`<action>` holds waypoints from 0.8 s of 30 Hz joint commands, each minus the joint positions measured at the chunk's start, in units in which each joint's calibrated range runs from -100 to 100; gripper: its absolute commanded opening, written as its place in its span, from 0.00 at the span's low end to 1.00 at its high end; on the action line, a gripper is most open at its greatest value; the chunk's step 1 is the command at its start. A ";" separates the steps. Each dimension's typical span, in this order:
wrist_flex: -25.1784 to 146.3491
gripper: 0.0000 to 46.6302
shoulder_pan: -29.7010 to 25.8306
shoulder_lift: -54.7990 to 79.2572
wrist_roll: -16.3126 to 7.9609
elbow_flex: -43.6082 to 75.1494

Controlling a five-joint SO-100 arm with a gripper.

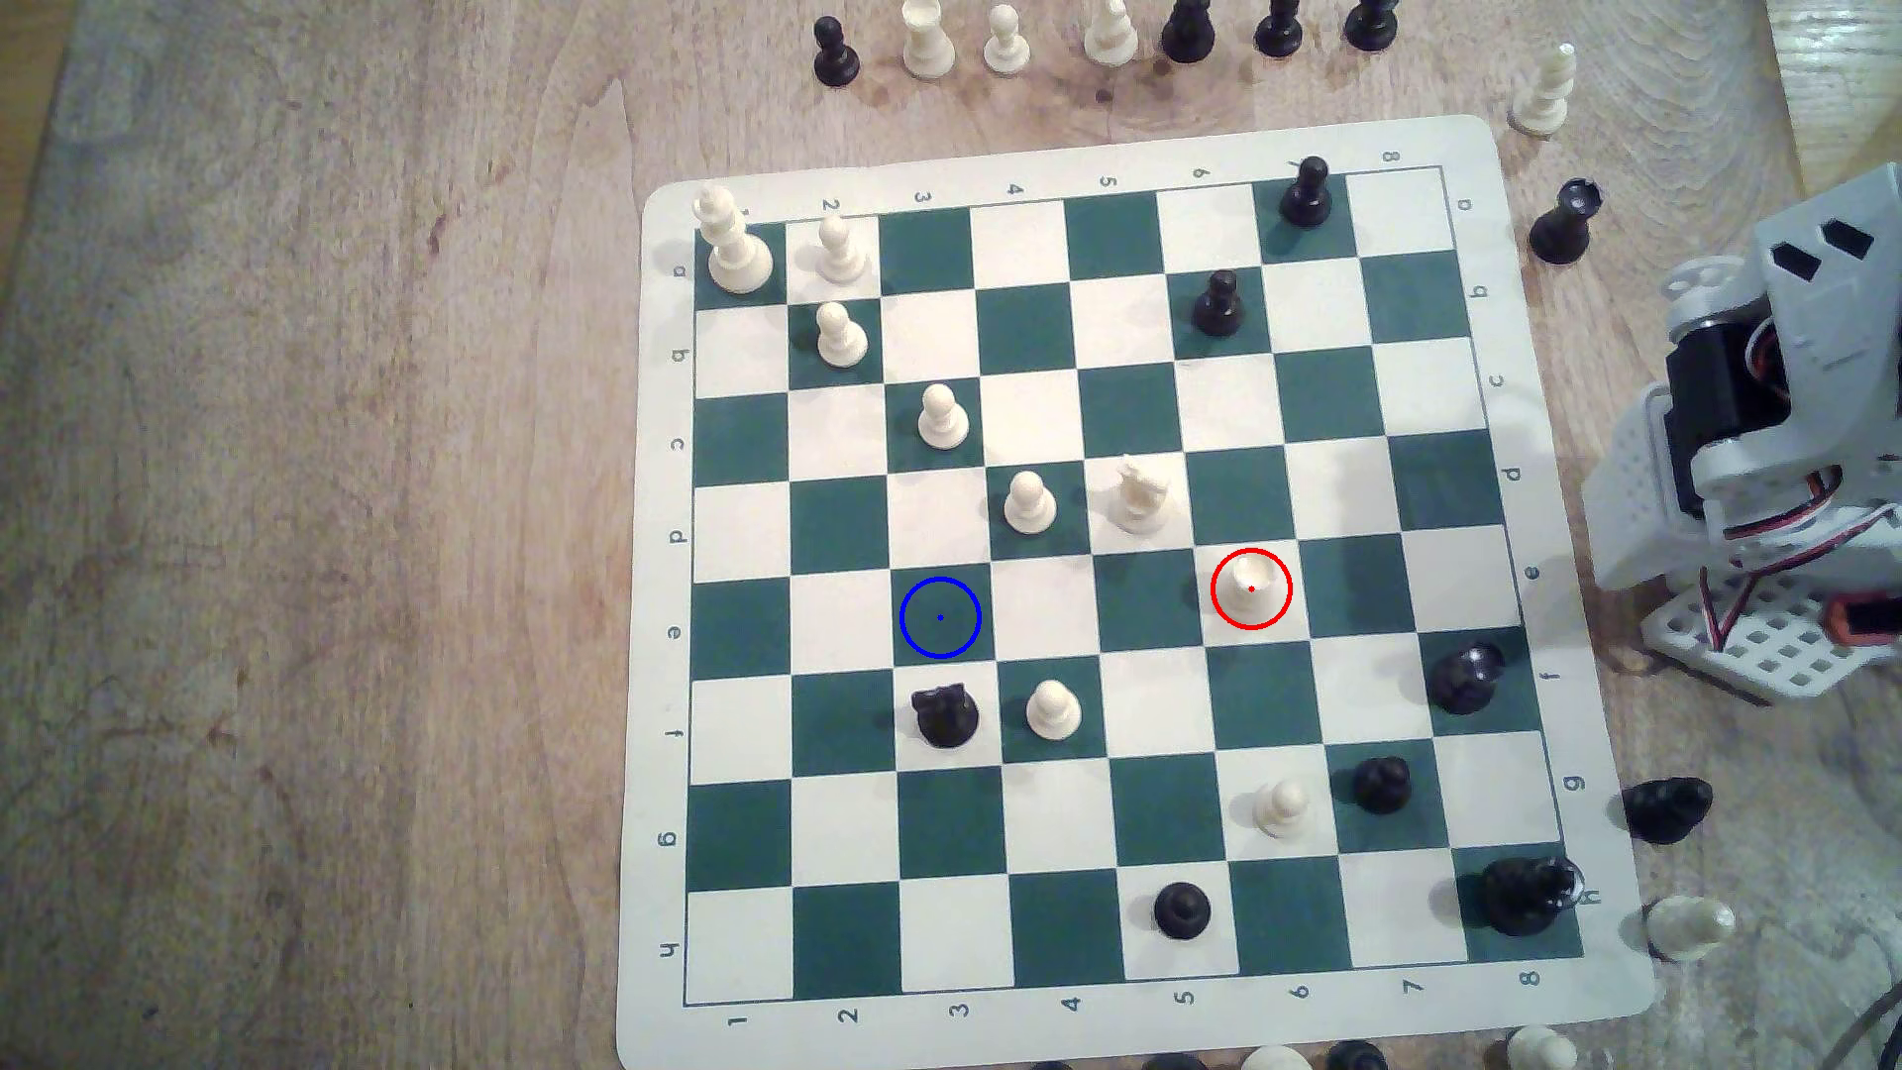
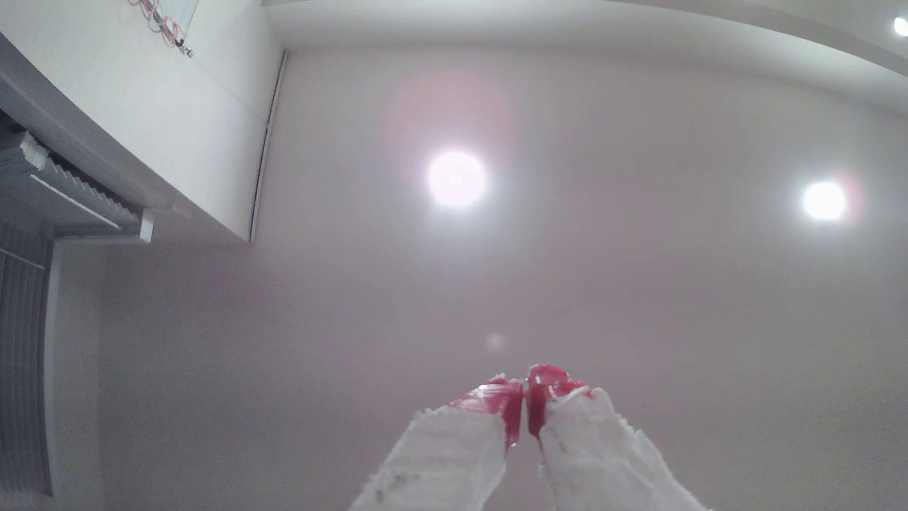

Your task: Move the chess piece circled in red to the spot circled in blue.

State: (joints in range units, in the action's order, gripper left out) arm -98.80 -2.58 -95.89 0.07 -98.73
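In the exterior view the cream rook (image 1: 1251,589) stands upright inside the red ring on a cream square, in the same row of the board (image 1: 1070,170) as the blue-ringed dark green square (image 1: 940,617), which lies well to the exterior view's left of it with two bare squares between. That makes the carry look like a straight run along one row, with a black knight (image 1: 945,714) and a cream pawn (image 1: 1053,709) just beyond the target in the next row and a cream knight (image 1: 1140,497) close to the rook's start. Captured pieces are parked off the board along its far edge and at the exterior view's right, presumably to keep the playing squares free. The arm (image 1: 1750,442) sits folded at the exterior view's right, off the mat, so the task looks not yet begun. The vinyl mat lies flat on a worn wooden tabletop (image 1: 309,514).

In the wrist view the claw (image 2: 525,408) points up at the room: its red-padded tips are pressed together with nothing between them (a parked pose, I judge). Behind it are a pale ceiling (image 2: 638,295), two bright round lights, a white wall corner and slatted blinds (image 2: 24,344)
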 commanded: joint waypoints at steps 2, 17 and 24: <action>8.55 0.00 7.70 0.05 0.05 -1.17; 86.85 0.00 11.54 0.22 -0.39 4.08; 112.73 0.00 7.39 0.22 -0.05 14.87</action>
State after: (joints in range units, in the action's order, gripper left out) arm 2.95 6.64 -95.39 -0.27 -94.22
